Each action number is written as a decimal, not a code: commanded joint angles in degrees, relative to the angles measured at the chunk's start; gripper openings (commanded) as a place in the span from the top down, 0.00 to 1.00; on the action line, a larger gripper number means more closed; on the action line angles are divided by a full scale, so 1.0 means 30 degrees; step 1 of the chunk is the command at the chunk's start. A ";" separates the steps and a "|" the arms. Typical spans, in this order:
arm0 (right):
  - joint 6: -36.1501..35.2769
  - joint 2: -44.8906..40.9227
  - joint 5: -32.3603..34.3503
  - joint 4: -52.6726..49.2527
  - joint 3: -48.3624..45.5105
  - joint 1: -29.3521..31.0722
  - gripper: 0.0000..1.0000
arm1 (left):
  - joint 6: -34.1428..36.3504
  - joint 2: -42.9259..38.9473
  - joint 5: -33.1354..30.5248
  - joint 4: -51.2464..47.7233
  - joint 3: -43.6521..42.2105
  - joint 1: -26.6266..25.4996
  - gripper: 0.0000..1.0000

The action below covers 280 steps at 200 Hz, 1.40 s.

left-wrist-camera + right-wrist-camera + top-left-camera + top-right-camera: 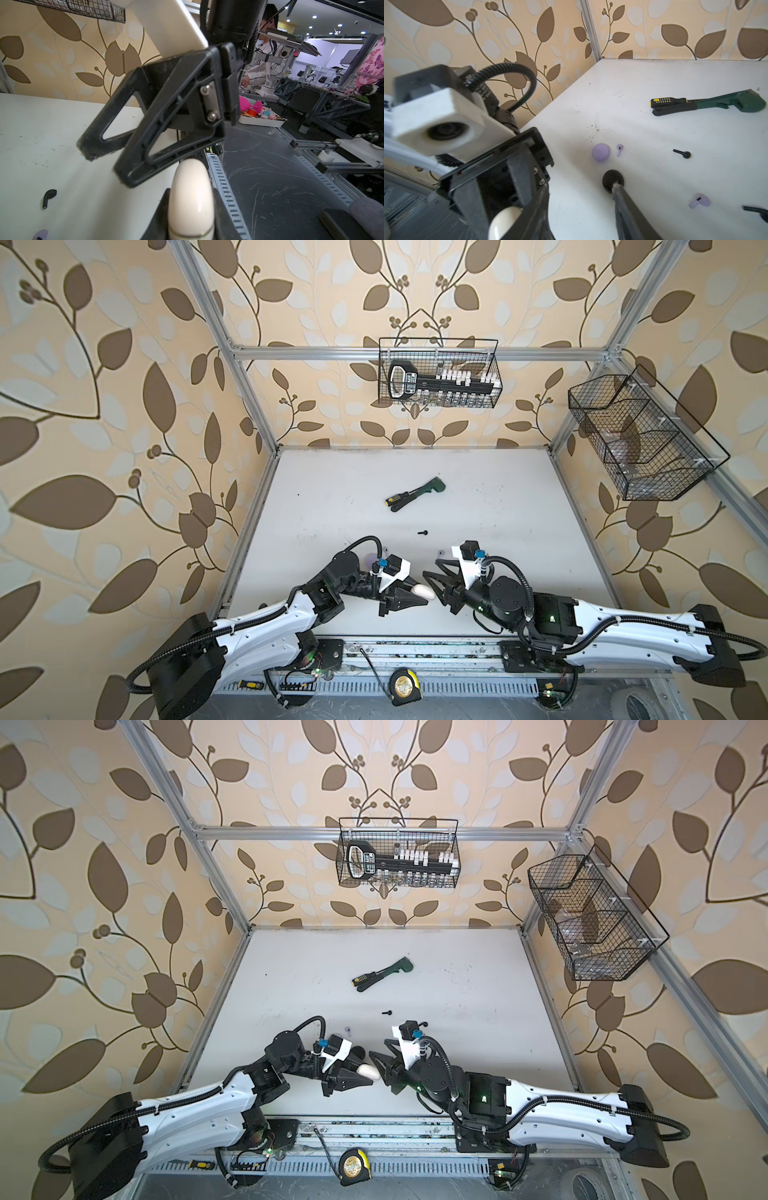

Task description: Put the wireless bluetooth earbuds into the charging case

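Cream-white charging case (424, 592), its lid shut along the seam, sat clamped between the left jaws, its rounded end sticking out past their tips near the front edge of the white bench (519, 510); it was held up in the air, clear of the bench. The right jaws stood partly open with nothing between them, their tips pointing at that case and just beside its free end; the left wrist view showed a gap between them and it. Just beyond the cream-white case, toward the back wall, a round black case (609, 176) lay on the bench, partly hidden by one of the right jaws. A little farther from it sat a closed lilac case (600, 152) with a lilac earbud (619, 149) just beside it. A second lilac earbud (698, 200) and a black earbud (756, 211) lay near the cream-white case on the right arm's side, apart from each other. A second black earbud (423, 532) lay alone farther back. Farthest from the cream-white case, well apart from every earbud, a black-and-yellow screwdriver (395, 501) and a green wrench (428, 488) lay side by side, touching.
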 commanded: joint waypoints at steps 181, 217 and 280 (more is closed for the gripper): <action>0.5013 -0.6800 0.5667 -1.0099 -0.1027 -0.2506 0.49 | -1.3115 1.3695 -0.6670 -0.0495 0.6172 1.0302 1.00; 0.5905 -0.7120 0.5391 -1.1151 -0.1281 -0.2755 0.49 | -1.4345 1.6872 -0.5329 0.0341 0.6757 1.2260 1.00; 0.5562 -0.6105 0.5026 -1.0516 -0.1180 -0.2923 0.48 | -1.2154 1.7823 -0.7334 -0.4266 0.8623 1.2261 1.00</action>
